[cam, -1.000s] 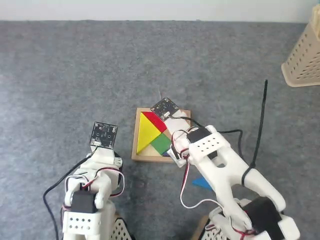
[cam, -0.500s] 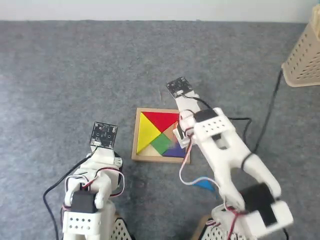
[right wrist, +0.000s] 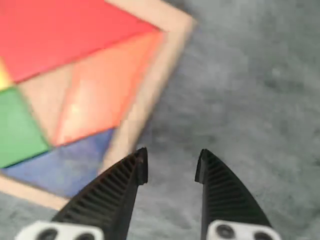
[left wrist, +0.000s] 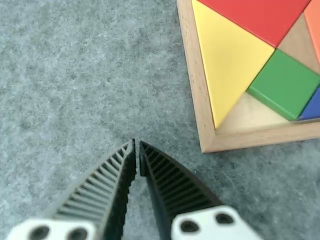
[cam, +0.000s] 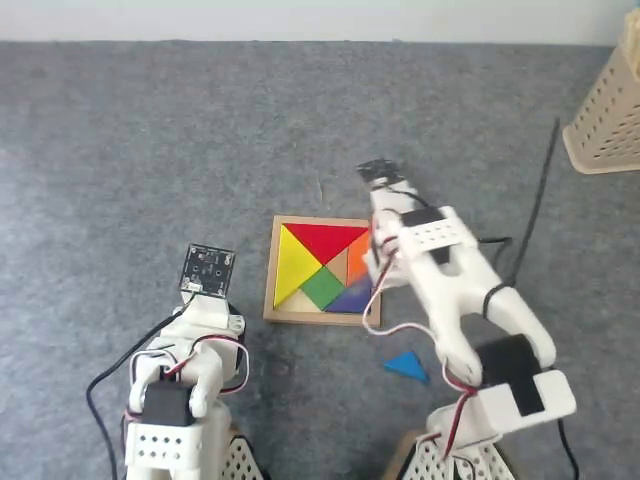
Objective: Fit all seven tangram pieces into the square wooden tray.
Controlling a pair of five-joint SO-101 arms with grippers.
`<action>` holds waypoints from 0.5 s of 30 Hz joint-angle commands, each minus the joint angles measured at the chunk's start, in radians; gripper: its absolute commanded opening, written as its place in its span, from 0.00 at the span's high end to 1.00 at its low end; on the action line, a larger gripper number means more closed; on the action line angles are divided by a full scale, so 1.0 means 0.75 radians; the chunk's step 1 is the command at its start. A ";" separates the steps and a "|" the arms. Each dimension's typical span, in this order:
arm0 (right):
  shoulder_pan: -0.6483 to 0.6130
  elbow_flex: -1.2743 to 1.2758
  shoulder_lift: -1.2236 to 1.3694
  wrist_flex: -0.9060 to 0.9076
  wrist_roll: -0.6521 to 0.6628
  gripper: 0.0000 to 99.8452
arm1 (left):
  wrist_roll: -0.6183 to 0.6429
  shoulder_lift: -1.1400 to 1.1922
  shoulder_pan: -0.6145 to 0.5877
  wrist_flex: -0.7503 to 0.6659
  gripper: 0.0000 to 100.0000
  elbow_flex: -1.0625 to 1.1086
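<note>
Seated flat in square wooden tray (cam: 270,270): red triangle (cam: 322,242), yellow triangle (cam: 293,268), green square (cam: 322,288), orange piece (cam: 358,258) and purple piece (cam: 350,297), with bare wood gaps; blue triangle (cam: 405,366) loose on open grey carpet (cam: 150,150) near tray; left gripper (left wrist: 137,146) closed, empty, near tray corner; right gripper (right wrist: 171,162) open, empty, just off tray edge.

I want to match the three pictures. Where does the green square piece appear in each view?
High view: the green square piece sits in the wooden tray, just below the red triangle.
Left wrist view: the green square piece touches the yellow triangle, beyond the left gripper.
Right wrist view: the green square piece lies between the red triangle and the blue piece.
Shared landmark: the red triangle, in all three.
</note>
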 commanded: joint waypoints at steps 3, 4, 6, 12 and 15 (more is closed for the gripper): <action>0.128 -0.063 -0.026 0.005 0.055 0.83 | 0.008 -0.029 -0.006 0.008 0.99 -0.026; 0.138 -0.065 -0.034 0.015 0.065 0.83 | 0.008 -0.029 -0.006 0.008 0.99 -0.026; 0.140 -0.086 -0.081 0.089 0.088 0.83 | 0.008 -0.029 -0.006 0.008 0.99 -0.026; 0.013 0.043 -0.441 0.472 0.399 0.83 | 0.008 -0.029 -0.006 0.008 0.99 -0.026; -0.093 0.268 -0.637 0.476 0.542 0.83 | 0.008 -0.029 -0.006 0.008 0.99 -0.026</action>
